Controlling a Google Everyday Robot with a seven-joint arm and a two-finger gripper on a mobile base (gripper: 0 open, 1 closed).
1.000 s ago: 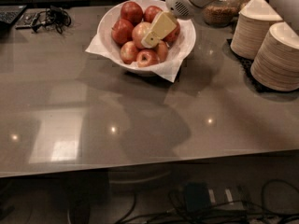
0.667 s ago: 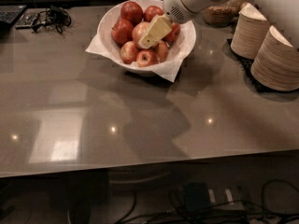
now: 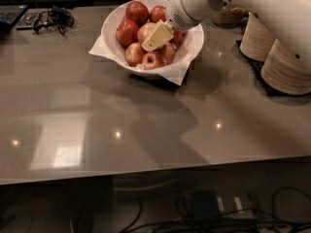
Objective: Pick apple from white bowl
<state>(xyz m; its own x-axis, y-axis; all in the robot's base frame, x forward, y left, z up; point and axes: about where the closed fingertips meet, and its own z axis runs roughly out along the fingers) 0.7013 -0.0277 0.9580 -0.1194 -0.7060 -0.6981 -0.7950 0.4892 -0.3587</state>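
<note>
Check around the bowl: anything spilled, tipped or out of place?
Nothing stands out. The wide white napkin-lined bowl sits upright on the grey table, the red apples all inside it, and the gripper is still above them.

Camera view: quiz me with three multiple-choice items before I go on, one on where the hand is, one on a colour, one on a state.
1. Where is the hand?
A. over the apples in the white bowl
B. at the near edge
C. at the far left corner

2. What colour are the apples?
A. green
B. red
C. yellow

3. How does the white bowl stand?
A. tipped over
B. upright and empty
C. upright, holding apples

Key: 1 A, the hand's tip shows against the apples inside the rim. 2 B, every apple shows red skin. 3 C, the bowl rests level on the table with apples piled in it.
</note>
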